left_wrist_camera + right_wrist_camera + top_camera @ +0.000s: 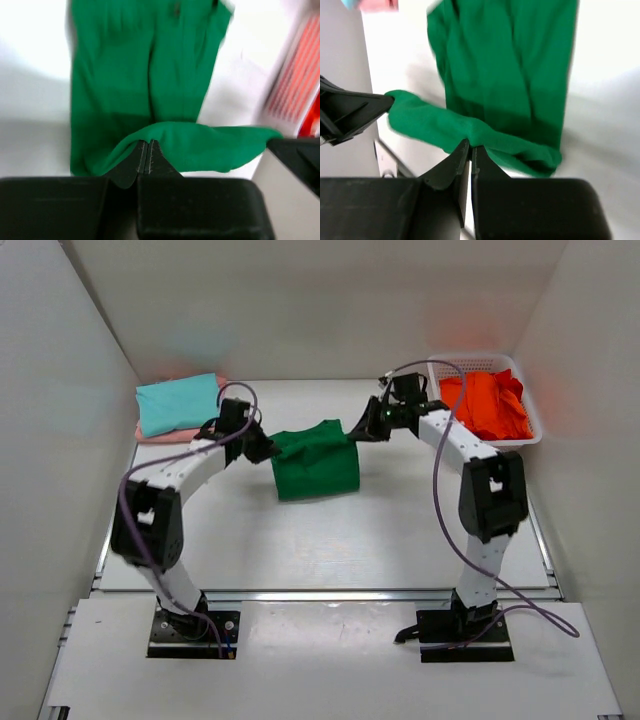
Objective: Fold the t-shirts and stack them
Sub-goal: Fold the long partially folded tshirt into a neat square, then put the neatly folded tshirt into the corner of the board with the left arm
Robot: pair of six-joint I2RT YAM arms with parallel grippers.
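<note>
A dark green t-shirt [316,462] hangs partly folded over the middle of the table. My left gripper [265,448] is shut on its left upper edge [165,135]. My right gripper [358,428] is shut on its right upper edge [485,135]. Both hold that edge lifted, and the rest of the shirt drapes down to the table [135,65] [505,65]. A folded teal t-shirt [178,403] lies on a pale pink t-shirt [150,433] at the back left. An orange-red t-shirt [487,405] fills the basket.
A white lattice basket [530,405] stands at the back right, seen blurred in the left wrist view [295,85]. White walls close in the table at the left, back and right. The right gripper's black body shows in the left wrist view [295,157].
</note>
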